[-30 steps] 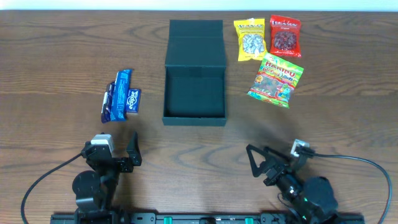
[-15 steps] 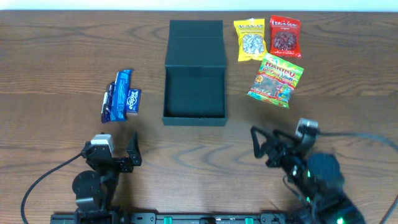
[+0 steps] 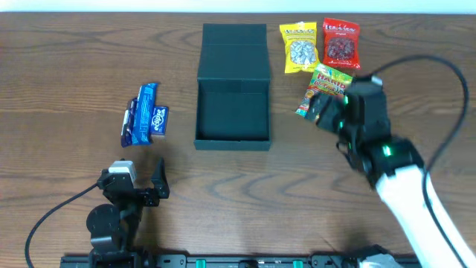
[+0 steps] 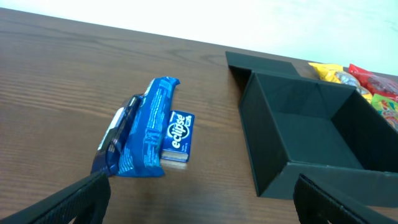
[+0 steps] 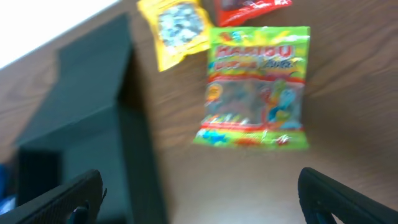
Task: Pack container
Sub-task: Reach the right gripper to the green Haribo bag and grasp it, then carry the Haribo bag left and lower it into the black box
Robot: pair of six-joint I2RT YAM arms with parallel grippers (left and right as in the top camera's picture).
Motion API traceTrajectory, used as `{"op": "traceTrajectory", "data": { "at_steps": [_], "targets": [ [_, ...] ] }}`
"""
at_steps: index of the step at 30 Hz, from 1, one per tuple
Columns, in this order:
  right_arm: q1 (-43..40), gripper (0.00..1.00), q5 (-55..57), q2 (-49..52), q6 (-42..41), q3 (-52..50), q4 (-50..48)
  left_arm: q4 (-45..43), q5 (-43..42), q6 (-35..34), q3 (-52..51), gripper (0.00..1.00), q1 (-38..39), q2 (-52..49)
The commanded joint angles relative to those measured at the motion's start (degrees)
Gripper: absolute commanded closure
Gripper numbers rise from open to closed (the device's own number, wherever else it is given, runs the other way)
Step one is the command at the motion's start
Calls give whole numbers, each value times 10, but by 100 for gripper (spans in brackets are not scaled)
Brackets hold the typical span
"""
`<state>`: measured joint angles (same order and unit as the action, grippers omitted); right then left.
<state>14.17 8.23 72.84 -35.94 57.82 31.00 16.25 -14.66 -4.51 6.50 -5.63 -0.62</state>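
The container (image 3: 232,143), a dark box, lies open mid-table with its lid flap (image 3: 234,50) folded back; nothing shows inside it. My right gripper (image 3: 321,108) hovers open over the near edge of a green Haribo bag (image 3: 332,80). In the right wrist view that Haribo bag (image 5: 256,93) lies ahead of the right gripper (image 5: 202,202), and the container (image 5: 93,112) is on the left. My left gripper (image 3: 141,173) rests open near the front edge. In the left wrist view, the left gripper (image 4: 202,205) has a blue packet (image 4: 144,130) and the container (image 4: 264,143) ahead of it.
A blue packet (image 3: 146,112) and a small Eclipse gum pack (image 3: 158,119) lie left of the box. A yellow packet (image 3: 298,47) and a red packet (image 3: 341,39) sit at the back right, beside the lid. Cables trail from both arms.
My right arm has swung from the front edge out over the table to the Haribo bag, its jaws widening a little. The left arm has stayed still.
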Motion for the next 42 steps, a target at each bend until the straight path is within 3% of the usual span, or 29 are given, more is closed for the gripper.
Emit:
{"op": "traceTrajectory", "data": {
  "at_steps": [1, 9, 19, 26, 35, 42],
  "targets": [
    [-27, 1, 19, 76, 36, 35, -7, 2, 0, -2, -14, 5, -3, 4],
    [-57, 2, 21, 229, 49, 57, -64, 2, 0, -2, -14, 5, -3, 4],
    [-61, 10, 19, 346, 49, 57, -143, 2, 0, -2, -14, 5, -3, 4],
    [-61, 32, 16, 402, 49, 57, -149, 2, 0, -2, -14, 5, -3, 4],
    [-61, 98, -16, 434, 49, 57, -135, 2, 0, -2, -14, 5, -3, 4],
    [-61, 99, -76, 426, 48, 57, -64, 2, 0, -2, -14, 5, -3, 4]
  ]
}}
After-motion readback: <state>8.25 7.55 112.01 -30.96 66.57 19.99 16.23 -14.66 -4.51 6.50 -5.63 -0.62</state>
